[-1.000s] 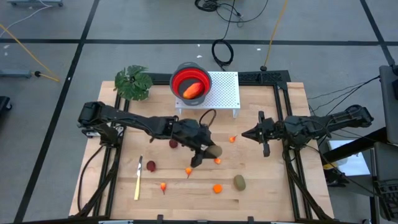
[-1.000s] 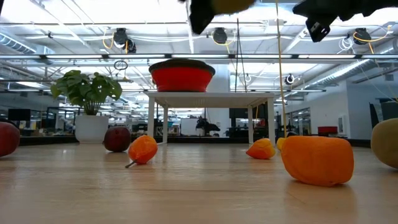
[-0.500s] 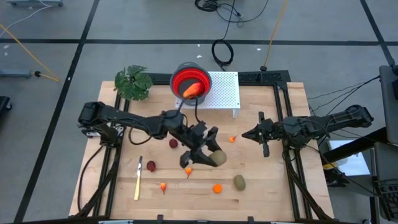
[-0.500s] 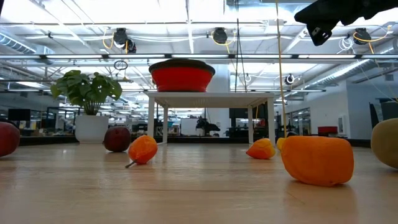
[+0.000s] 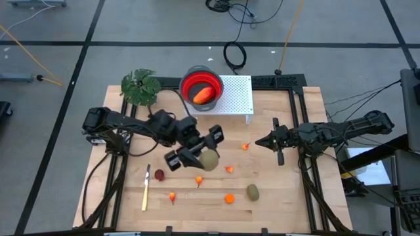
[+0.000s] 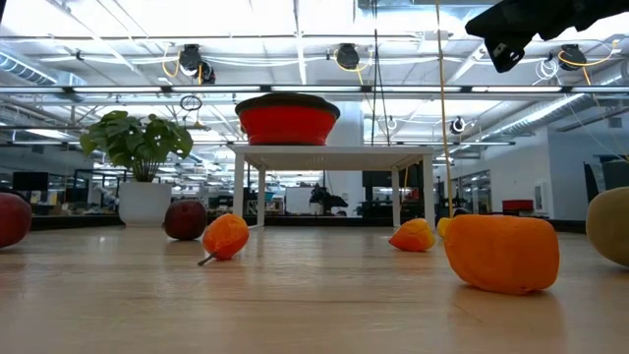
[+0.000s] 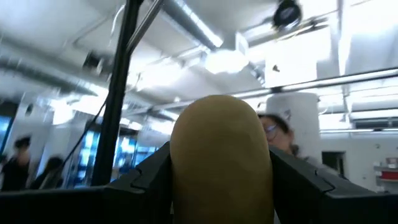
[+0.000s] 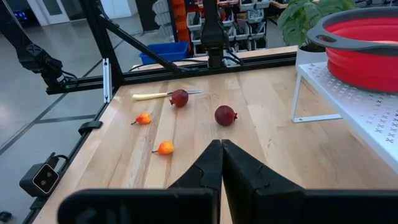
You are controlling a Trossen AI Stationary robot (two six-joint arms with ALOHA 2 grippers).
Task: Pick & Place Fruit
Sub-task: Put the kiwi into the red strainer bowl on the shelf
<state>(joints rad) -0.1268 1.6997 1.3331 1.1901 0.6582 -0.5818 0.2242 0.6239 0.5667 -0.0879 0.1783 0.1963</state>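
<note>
Still loose on the table point(image 5: 289, 196), nearest the front edge: one olive-brown oval point(image 5: 252, 192), a chunky orange piece point(image 5: 229, 198), and small orange pieces point(image 5: 172, 195) scattered from there toward mid-table. One dark red ball point(image 5: 159, 174) beside the pale-yellow knife point(image 5: 145, 189); second dark red ball point(image 8: 225, 115) visible from the right wrist view, nearer the white stand point(image 5: 235, 97). Mid-table, raised clear of the wood: left gripper point(image 5: 209, 159) clamped on the other olive-brown oval point(image 7: 219, 163), jaws pressing both flanks (wrist camera tipped up at the ceiling, so gripper angled upward). Right gripper point(image 5: 260, 141) parked over the right half, fingers pinched together, empty. Farthest back: red bowl point(image 5: 201, 87) on the stand, already holding the elongated red-orange piece point(image 5: 205, 95).

Progress judged at roughly one piece delivered, one in transit, the remainder untouched.

Versus half a second ago: left arm drawn back toward its base and the held oval shifted left and toward the bowl side; wrist rotated. Right arm unchanged. Nothing on the table displaced.
</note>
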